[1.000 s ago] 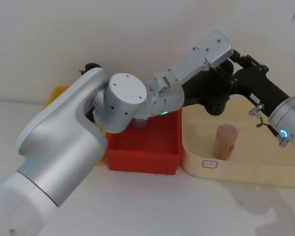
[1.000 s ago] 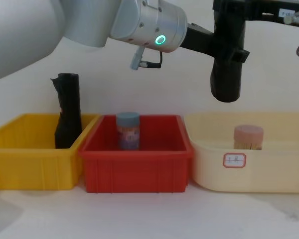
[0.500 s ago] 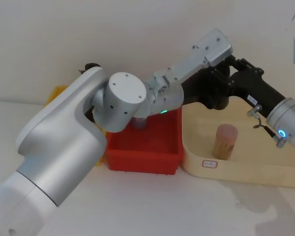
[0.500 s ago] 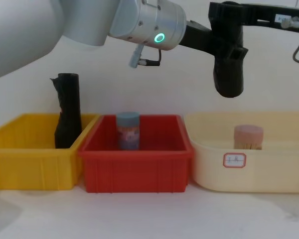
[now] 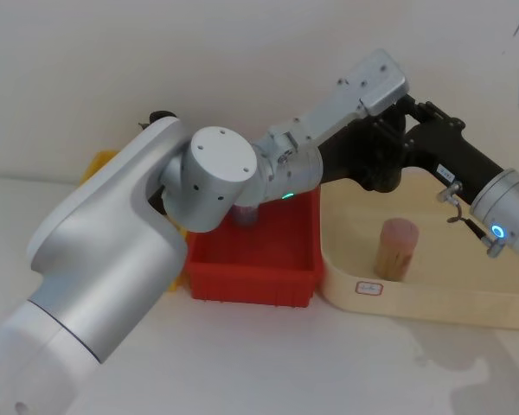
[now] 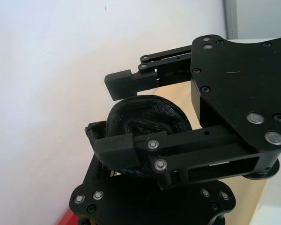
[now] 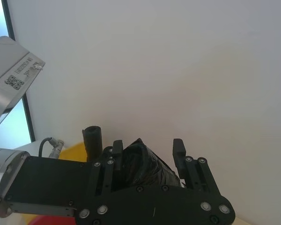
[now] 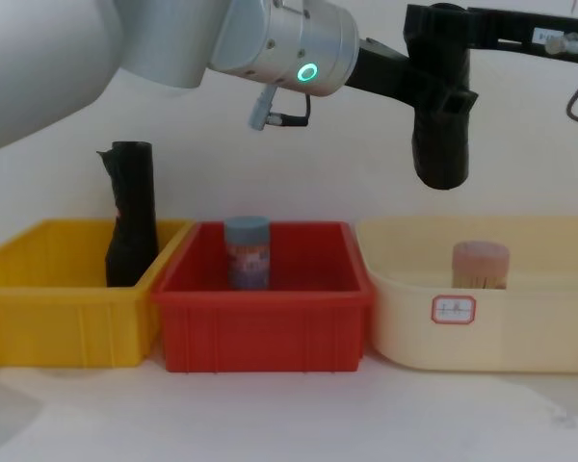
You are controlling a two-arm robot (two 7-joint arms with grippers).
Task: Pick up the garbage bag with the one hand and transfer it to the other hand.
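The garbage bag was held upright in the air above the cream tray, pinched by the left gripper; the right gripper was spread around its top.

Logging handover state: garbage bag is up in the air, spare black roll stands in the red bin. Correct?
No. The spare black roll stands in the yellow bin, not the red bin, as the chest view shows. The garbage bag is up in the air.
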